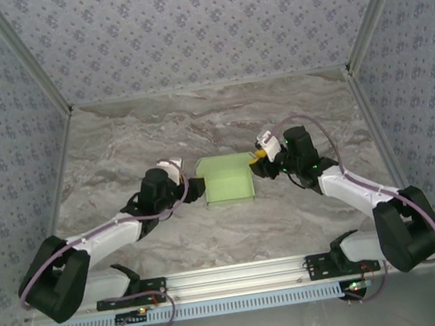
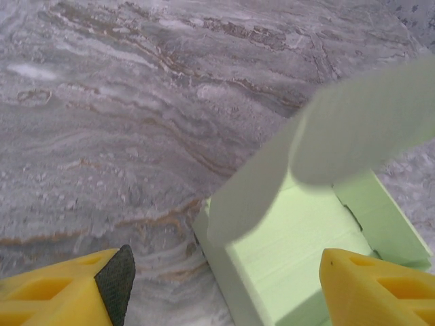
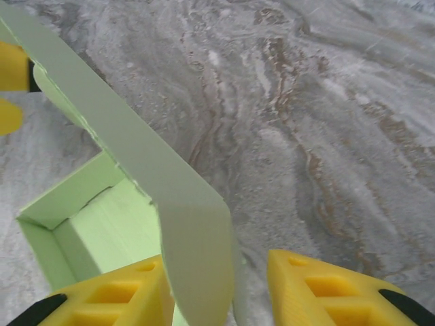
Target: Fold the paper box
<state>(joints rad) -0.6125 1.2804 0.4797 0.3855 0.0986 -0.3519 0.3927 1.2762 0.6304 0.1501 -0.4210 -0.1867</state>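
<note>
- Nearest, the table (image 1: 236, 237) lies bare in front of the work.
- The box (image 1: 226, 181) sits mid-table between the two grippers. It is a pale green tray, its walls partly up and its top open.
- The left gripper (image 1: 197, 187) is at the box's left side with its jaws spread wide. The box's far-left corner sits between them. One finger is well clear of the card and the other just beside it, so nothing is pinched.
- The right gripper (image 1: 256, 164) is at the far-right corner, its jaws parted around a long flap (image 3: 136, 156). The card lies against one finger (image 3: 115, 292) with a plain gap to the other, so it is not clamped.
- The flap stands free above the tray, its rounded end down between the fingers. It looks like the piece in hand, to be turned forward and down over the tray.
- To do this well, take the flap close to its crease rather than at the tip, because thin card bows. Swing it about the crease line, not across it.
- The left gripper would best steady the left wall meanwhile — a light box will likely slide on this smooth top under a sideways push.
- Press the fold right down inside the tray before letting go, or it may spring back.
- Beyond the box, the far table runs on in the same marbled grey.
</note>
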